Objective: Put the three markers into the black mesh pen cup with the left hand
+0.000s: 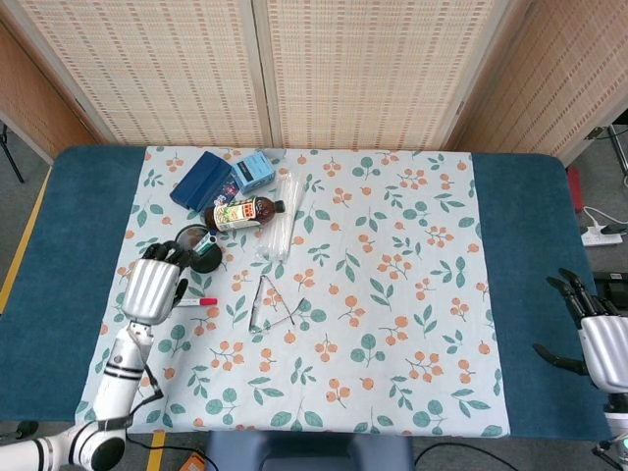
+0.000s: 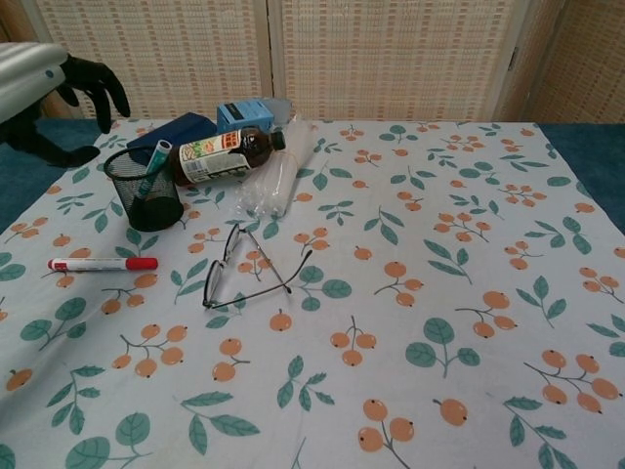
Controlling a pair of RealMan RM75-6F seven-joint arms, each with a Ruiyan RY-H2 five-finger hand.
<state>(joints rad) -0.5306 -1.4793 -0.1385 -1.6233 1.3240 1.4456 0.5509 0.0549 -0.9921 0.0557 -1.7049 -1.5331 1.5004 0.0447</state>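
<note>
Left robot hand (image 1: pixel 152 287) spread and empty at seven o'clock of black mesh pen cup (image 2: pixel 144 190), brown labelled bottle's (image 2: pixel 221 154) writing unreadable, red-capped white marker (image 2: pixel 103 264) lay on tabletop (image 1: pixel 59 245).

Blue table (image 1: pixel 59 245) under floral cloth (image 2: pixel 410 293)

Woven-reed wall panels (image 1: pixel 363 69) behind; blue table (image 1: pixel 520 275) w/ fruit-print cloth (image 1: pixel 392 294); grey floor (image 1: pixel 20 211) at left

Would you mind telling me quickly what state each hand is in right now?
Left hand: open, fingers spread, holding nothing.
Right hand: open, fingers apart, holding nothing.
</note>
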